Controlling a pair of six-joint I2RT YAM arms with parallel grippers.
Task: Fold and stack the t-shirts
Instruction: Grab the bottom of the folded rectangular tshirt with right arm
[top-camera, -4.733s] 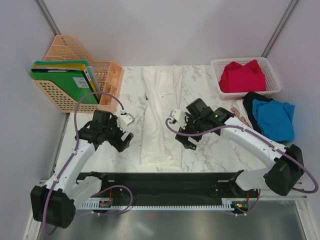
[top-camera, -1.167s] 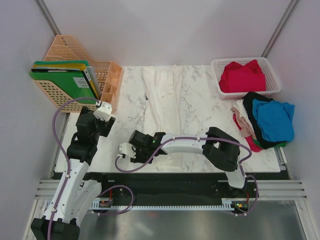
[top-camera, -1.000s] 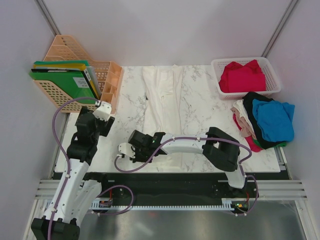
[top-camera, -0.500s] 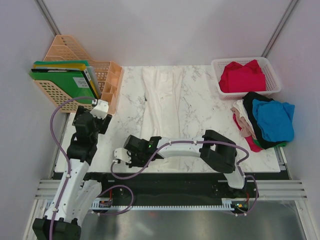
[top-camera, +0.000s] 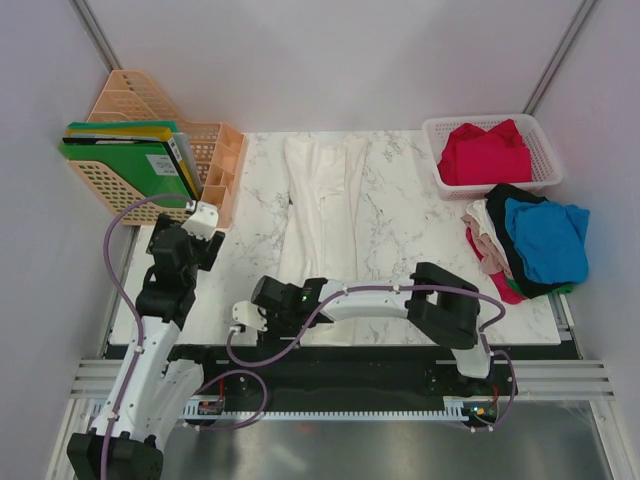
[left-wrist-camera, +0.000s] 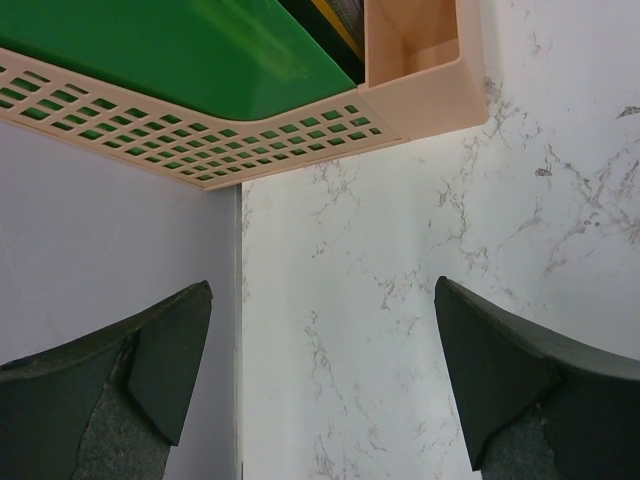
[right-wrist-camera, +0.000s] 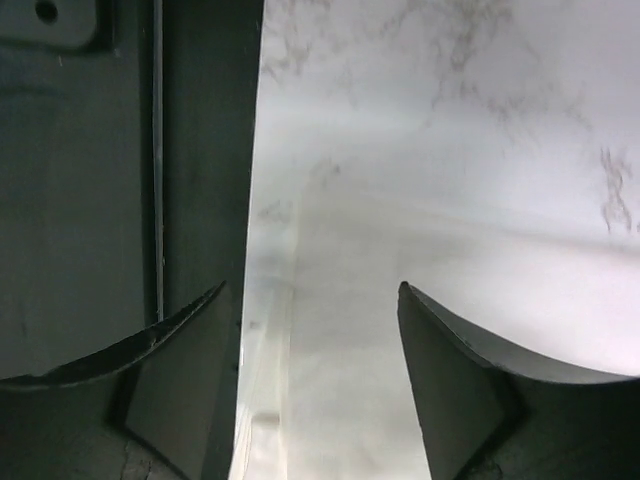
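The large white t-shirt (top-camera: 322, 215) lies as a long narrow strip down the middle of the marble table. My right gripper (top-camera: 270, 305) reaches left across the near edge to the strip's near left corner. In the right wrist view it (right-wrist-camera: 312, 286) is open, with white cloth (right-wrist-camera: 420, 340) under and between the fingers. My left gripper (top-camera: 185, 248) is drawn back at the left, open and empty over bare marble (left-wrist-camera: 322, 284). A red t-shirt (top-camera: 485, 150) lies in the basket. Blue (top-camera: 545, 235), black (top-camera: 512, 197) and beige (top-camera: 483, 225) t-shirts are piled at the right.
A peach file rack (top-camera: 150, 150) with green folders (left-wrist-camera: 190, 50) stands at the back left, just ahead of my left gripper. The white mesh basket (top-camera: 545, 135) is at the back right. The dark front rail (right-wrist-camera: 130, 150) runs beside my right gripper.
My right arm has swung from the shirt's right side across to its near left corner, sliding closer to the front edge. My left arm has pulled back toward the file rack.
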